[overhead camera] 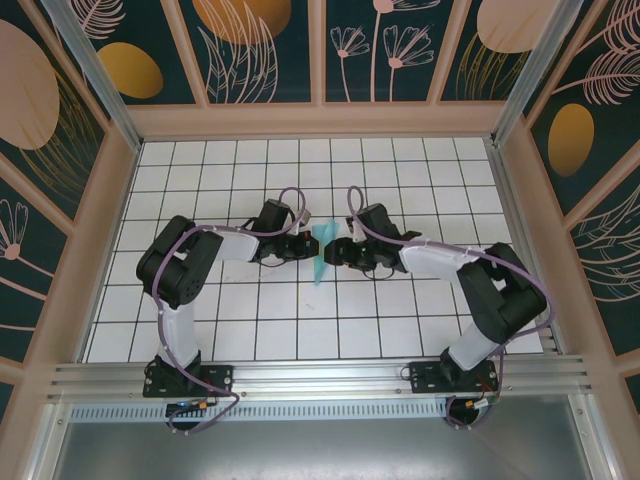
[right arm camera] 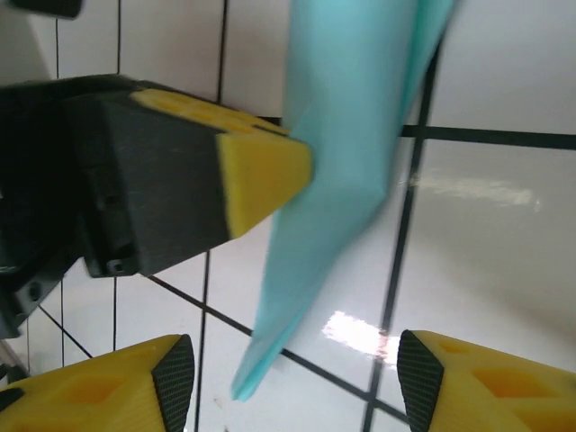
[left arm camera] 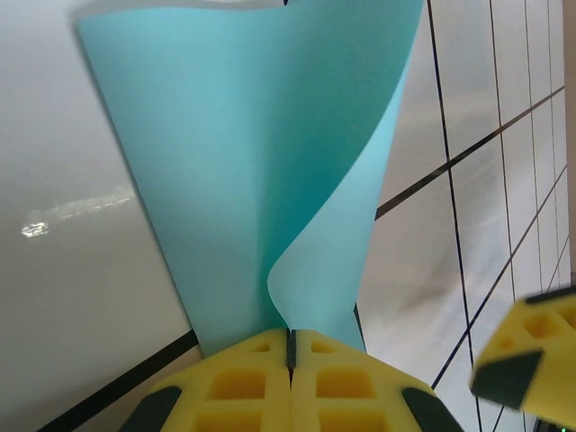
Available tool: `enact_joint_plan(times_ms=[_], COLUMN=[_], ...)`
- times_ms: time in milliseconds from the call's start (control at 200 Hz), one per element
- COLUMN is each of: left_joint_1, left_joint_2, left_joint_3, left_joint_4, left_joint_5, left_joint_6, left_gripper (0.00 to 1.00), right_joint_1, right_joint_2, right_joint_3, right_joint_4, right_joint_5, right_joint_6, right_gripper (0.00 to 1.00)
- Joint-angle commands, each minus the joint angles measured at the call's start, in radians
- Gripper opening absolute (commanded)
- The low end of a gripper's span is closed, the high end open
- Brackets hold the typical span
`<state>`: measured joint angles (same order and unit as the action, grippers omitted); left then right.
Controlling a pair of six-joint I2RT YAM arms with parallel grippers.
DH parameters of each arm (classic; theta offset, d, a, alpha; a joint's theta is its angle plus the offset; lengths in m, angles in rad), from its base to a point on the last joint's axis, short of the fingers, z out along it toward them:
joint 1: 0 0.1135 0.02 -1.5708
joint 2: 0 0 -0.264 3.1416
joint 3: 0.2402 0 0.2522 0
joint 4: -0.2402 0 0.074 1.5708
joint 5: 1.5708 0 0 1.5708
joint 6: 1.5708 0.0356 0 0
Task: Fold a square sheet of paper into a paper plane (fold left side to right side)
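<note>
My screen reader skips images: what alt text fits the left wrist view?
The yellow left gripper, shut, pinches the bottom of a curled turquoise sheet of paper that rises up the frame, over a white table with black grid lines.

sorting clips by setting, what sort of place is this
Probably a purpose-built robot test booth: a white gridded table, walled in by wood-framed floral panels, with the left arm and right arm bolted to an aluminium rail.
</note>
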<state>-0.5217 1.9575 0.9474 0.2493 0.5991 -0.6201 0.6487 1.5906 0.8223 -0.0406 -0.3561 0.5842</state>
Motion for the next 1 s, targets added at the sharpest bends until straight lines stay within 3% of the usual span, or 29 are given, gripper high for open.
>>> enact_joint_plan(times_ms=[0, 125, 295, 996], left_joint_1=[0.008, 0.008, 0.008, 0.008], left_joint_2=[-0.017, -0.016, -0.020, -0.022], left_joint_3=[-0.008, -0.011, -0.012, -0.013], left_joint_4=[0.029, 0.033, 0.037, 0.044], left_joint_5=[-0.004, -0.004, -0.003, -0.002], left_joint_6=[0.013, 0.011, 0.009, 0.006], left_gripper=[0.01, 0.01, 0.01, 0.00], right_joint_1=[0.068, 0.136, 0.184, 0.243], right_joint_2=[-0.041, -0.019, 0.057, 0.180], right_joint_3=[0.010, 0.041, 0.126, 0.234], right_joint_4=[-0.047, -0.090, -0.209, -0.306], right_joint_5=[0.180, 0.260, 0.329, 0.366], right_joint_6=[0.095, 0.149, 0.199, 0.212], right_gripper=[0.65, 0.64, 0.56, 0.25])
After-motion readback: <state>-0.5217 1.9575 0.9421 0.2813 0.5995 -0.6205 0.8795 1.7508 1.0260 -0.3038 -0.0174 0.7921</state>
